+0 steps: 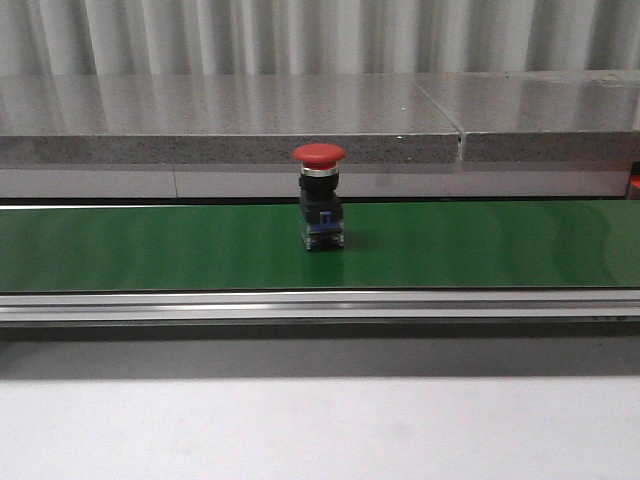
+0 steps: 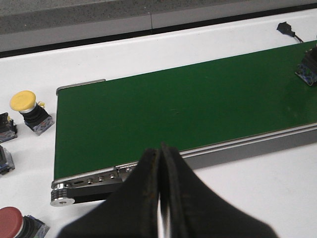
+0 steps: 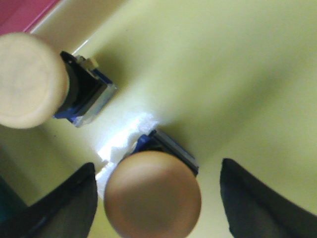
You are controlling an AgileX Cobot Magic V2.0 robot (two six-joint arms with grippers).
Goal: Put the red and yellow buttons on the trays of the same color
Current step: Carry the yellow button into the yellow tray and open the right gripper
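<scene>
From my front camera I see a red mushroom-head push button (image 1: 320, 195) standing upright near the middle of a green conveyor belt (image 1: 150, 245), its red cap on top and its black and blue body resting on the belt. Neither arm shows in this view

My left wrist camera shows the left gripper (image 2: 161, 198) with its two black fingers pressed together, holding nothing, hovering above the near rail of the belt close to the belt's roller end. Beyond that end of the belt, on the white table (image 2: 257, 198), stands a yellow-capped button (image 2: 29, 111), and a second red-capped button (image 2: 17, 224) sits nearer the gripper. Parts of two more button bodies show at the frame edge beside the yellow one

My right wrist camera shows the right gripper (image 3: 157, 198) with its fingers spread wide on either side of a yellow button (image 3: 152, 193) standing on the yellow tray (image 3: 223, 74); the fingers do not touch it. Another yellow button (image 3: 44, 84) stands upright on the same tray, close to the first. A strip of a red tray (image 3: 22, 12) borders the yellow tray
</scene>
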